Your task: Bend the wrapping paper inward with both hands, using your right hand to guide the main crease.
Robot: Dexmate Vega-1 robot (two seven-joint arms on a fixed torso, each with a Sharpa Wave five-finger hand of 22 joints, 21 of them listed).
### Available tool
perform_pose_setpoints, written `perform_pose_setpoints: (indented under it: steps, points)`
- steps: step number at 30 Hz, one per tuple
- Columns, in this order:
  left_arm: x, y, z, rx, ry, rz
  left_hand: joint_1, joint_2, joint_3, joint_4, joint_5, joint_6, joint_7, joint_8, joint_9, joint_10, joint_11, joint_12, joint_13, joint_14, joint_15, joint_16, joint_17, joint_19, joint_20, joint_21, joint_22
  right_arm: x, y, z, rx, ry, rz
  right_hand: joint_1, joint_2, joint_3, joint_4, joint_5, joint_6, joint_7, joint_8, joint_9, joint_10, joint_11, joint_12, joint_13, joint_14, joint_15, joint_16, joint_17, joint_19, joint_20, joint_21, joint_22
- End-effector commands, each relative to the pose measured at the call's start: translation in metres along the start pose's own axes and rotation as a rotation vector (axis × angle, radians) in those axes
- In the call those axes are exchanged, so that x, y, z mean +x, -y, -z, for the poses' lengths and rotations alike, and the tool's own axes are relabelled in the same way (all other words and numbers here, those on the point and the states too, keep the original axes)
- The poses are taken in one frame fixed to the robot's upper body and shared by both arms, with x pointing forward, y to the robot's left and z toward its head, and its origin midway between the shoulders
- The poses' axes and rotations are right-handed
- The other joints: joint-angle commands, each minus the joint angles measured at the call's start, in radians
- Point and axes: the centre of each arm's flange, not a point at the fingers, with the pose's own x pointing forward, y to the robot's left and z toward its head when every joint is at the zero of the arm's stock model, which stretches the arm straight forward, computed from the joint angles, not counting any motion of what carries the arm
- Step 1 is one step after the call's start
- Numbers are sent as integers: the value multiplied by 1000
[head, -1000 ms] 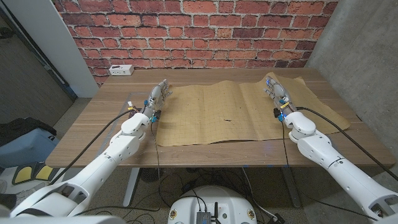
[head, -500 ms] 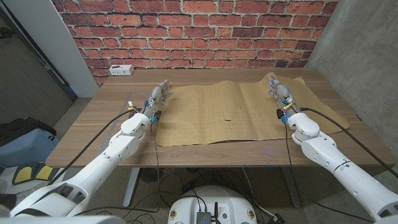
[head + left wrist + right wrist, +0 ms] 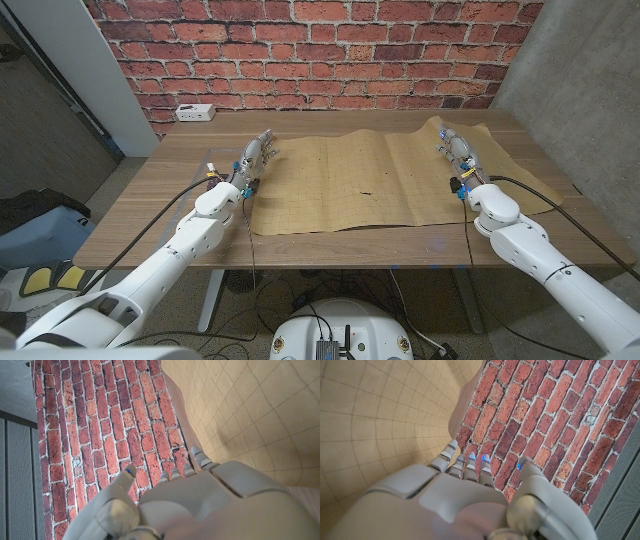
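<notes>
— Starting from the near edge: where does the wrapping paper [image 3: 350, 185] lie against the two hands?

— Spread on the tabletop [image 3: 150, 215], long axis running across from the robot's left to its right. Its near edge sits toward the robot; the far edge ripples up a little near the brick wall [image 3: 300, 50].

— And the hands?

— One at each short end. The left hand [image 3: 255, 157] stands at the paper's left margin, fingers reaching away toward the wall, apart and holding nothing as far as I can tell. The right hand [image 3: 457, 152] is over the paper's right portion, where a raised flap lifts behind it; fingers extended too, with nothing pinched that I can see.

— So which way is inward?

— Toward the sheet's middle, between the hands. My judgement: each hand must sweep its end toward the other, and the right hand, already above the paper, is better placed to press the main crease.

— Anything farther back?

— A white power strip [image 3: 194, 112] by the wall, well apart from the paper.
</notes>
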Motion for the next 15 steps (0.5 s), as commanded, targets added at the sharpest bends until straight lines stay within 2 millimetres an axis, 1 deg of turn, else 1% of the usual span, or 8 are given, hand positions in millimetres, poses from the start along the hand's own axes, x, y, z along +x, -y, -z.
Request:
perform_pose_setpoints:
  steps: [1,15]
  points:
    - [1,1,1,5,-5,10,5,10,0,-7,4,3,-1,1,3,3,0,3,2,5,2,7,4,5,2,-1,4,-11,10,-3,-22,-1,37,9,3,2,-4,6,10,1,5,1,12,1,5,6,4,1,4,5,11,-2,-3,3]
    - [7,5,-2,55,-17,36,4,11,-1,-7,4,20,-1,4,3,20,0,5,2,20,2,9,4,17,4,-5,4,-28,25,-5,-41,-9,98,12,4,3,-7,6,19,4,5,1,16,3,4,6,6,1,4,6,12,0,-5,3]
